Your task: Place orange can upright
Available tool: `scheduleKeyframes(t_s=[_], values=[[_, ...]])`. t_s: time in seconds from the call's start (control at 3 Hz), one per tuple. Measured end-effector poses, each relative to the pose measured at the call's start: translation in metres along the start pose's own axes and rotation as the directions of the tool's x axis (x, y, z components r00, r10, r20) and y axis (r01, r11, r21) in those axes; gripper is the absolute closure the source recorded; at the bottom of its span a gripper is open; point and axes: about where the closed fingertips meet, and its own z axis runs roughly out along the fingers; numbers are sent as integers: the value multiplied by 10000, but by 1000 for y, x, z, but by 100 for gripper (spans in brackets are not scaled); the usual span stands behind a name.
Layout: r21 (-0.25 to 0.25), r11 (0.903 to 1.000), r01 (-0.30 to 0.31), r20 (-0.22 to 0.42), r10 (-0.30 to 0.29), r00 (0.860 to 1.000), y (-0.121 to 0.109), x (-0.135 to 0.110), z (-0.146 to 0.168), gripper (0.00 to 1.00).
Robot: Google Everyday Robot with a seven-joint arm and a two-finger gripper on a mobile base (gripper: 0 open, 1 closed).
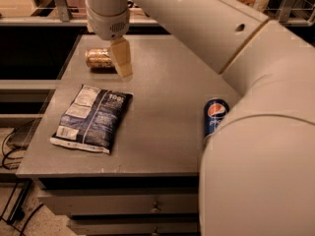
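Observation:
The orange can [98,58] lies on its side at the far left of the grey table [162,127]. It is golden-bronze with pale markings, and its right end is hidden behind the gripper. My gripper [122,58] hangs from the white wrist just right of the can, above the table, and overlaps the can's right end in view. Nothing shows held in it.
A dark blue chip bag [92,118] lies flat at the front left. A blue Pepsi can [215,117] lies at the right, partly behind my large white arm [256,146], which fills the right foreground. Drawers sit under the table's front edge.

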Motion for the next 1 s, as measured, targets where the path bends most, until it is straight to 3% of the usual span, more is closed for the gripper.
scheduleKeyframes(t_s=[0.33, 0.67, 1.0], values=[[30, 10000, 63, -611, -61, 9981, -33, -5, 32, 0], [34, 10000, 65, -609, -63, 9981, -33, -5, 33, 0], [-279, 9991, -311, -886, 285, 9957, -37, 6, 56, 0]])
